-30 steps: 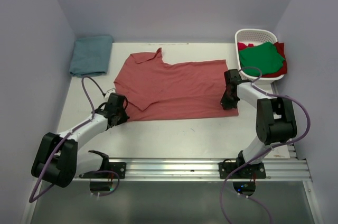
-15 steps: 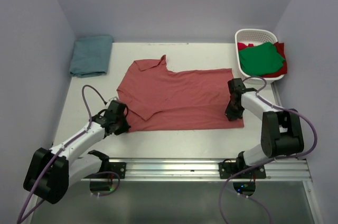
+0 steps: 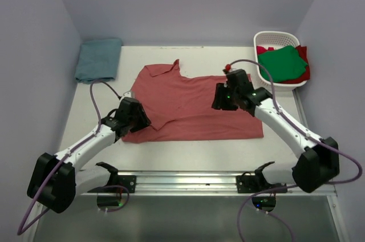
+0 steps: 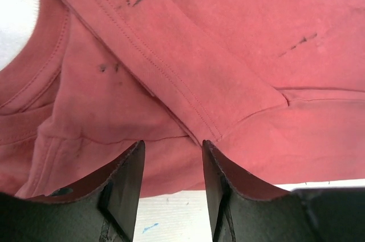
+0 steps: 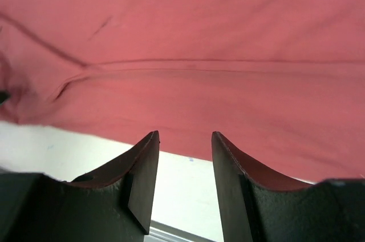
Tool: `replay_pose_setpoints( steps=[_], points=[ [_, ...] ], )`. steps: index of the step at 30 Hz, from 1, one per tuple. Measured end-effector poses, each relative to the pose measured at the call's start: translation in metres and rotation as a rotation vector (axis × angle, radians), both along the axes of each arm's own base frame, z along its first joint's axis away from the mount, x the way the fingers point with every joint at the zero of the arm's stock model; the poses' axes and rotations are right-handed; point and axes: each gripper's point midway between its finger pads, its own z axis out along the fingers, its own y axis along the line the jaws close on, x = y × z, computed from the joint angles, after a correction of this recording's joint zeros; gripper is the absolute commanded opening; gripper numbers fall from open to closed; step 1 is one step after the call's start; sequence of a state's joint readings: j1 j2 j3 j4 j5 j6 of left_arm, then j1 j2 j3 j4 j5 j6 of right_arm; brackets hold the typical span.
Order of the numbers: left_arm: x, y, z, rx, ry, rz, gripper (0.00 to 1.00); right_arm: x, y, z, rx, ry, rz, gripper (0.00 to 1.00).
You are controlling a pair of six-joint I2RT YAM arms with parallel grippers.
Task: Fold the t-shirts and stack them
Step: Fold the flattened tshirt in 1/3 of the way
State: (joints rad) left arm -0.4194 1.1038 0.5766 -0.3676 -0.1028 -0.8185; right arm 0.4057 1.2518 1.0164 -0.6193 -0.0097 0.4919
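Observation:
A faded brick-red collared t-shirt (image 3: 188,105) lies folded in half lengthwise on the white table, collar at the far left. It fills the left wrist view (image 4: 217,53) and the right wrist view (image 5: 199,42). My left gripper (image 3: 137,117) hovers open over the shirt's near left corner by the sleeve, holding nothing. My right gripper (image 3: 219,98) is open above the shirt's middle right part, holding nothing. A folded teal-blue shirt (image 3: 98,59) lies at the far left corner. A green shirt (image 3: 282,63) lies over a brighter red one (image 3: 303,53) in the basket.
A white slotted plastic basket (image 3: 276,39) stands at the far right corner. The metal rail (image 3: 188,180) carrying the arm bases runs along the near table edge. Lilac walls close in the left, right and back.
Both grippers have let go of the shirt's near edge. The right gripper rose and moved left over the shirt. The left gripper shifted slightly right. The shirt lies a little nearer than a second ago.

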Motion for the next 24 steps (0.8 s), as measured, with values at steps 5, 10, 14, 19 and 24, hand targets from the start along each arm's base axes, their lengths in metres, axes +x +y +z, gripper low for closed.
replay_pose_setpoints(
  steps=[5,10,14,19,24],
  points=[
    [0.0,-0.004,-0.005,-0.028,-0.027,-0.01,0.48,0.009,0.093,-0.016,-0.03,0.058,0.283,0.43],
    [-0.003,0.002,0.014,-0.047,-0.105,0.012,0.49,0.01,0.159,-0.054,-0.066,0.133,0.451,0.41],
    [-0.002,0.009,0.031,-0.048,-0.167,0.036,0.5,0.01,0.197,-0.067,-0.087,0.156,0.551,0.41],
    [-0.006,0.016,0.038,-0.034,-0.182,0.056,0.5,0.007,0.25,-0.072,-0.123,0.134,0.691,0.41],
    [-0.009,0.021,0.049,-0.033,-0.207,0.07,0.5,-0.016,0.283,-0.093,-0.174,0.16,0.808,0.4]
  ],
)
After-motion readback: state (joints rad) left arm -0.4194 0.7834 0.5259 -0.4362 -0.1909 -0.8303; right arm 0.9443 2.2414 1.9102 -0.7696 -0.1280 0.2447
